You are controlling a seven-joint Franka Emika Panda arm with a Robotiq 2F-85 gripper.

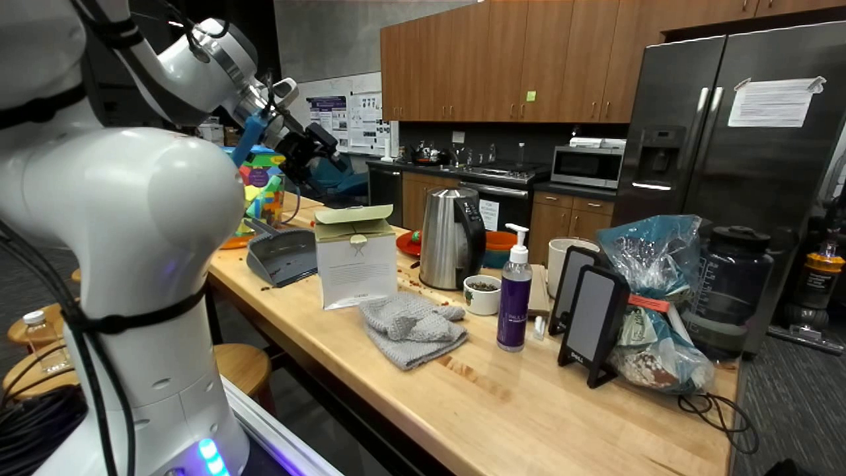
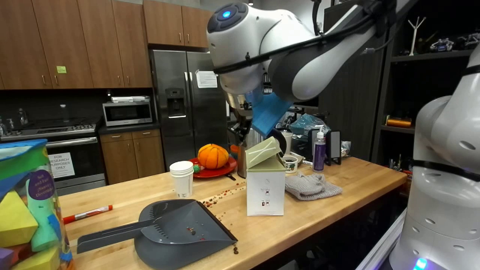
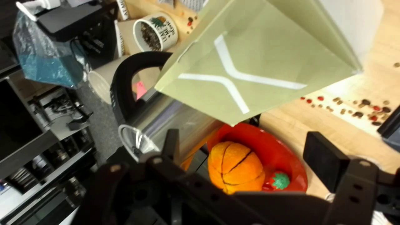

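Note:
My gripper (image 3: 248, 153) hangs in the air above the counter, its two fingers wide apart and nothing held between them. Ahead of the fingers in the wrist view is the green flap of a white box (image 3: 237, 62); in both exterior views the box stands upright, its top raised. Beside it is a steel kettle (image 1: 439, 238) with a black handle. Farther off, seen through the gap between the fingers, an orange pumpkin (image 3: 234, 165) and a small red-and-green item (image 3: 280, 180) rest on a red plate (image 3: 281, 147). The gripper's body hides part of the plate.
A grey dustpan (image 2: 187, 225) lies near the box, with small bits (image 2: 215, 198) scattered around. Stacked paper cups (image 2: 182, 180) and a red marker (image 2: 88, 213) are close by. A grey cloth (image 1: 413, 330), mug (image 1: 482, 295), purple pump bottle (image 1: 514, 304) and speakers (image 1: 595, 317) stand beyond.

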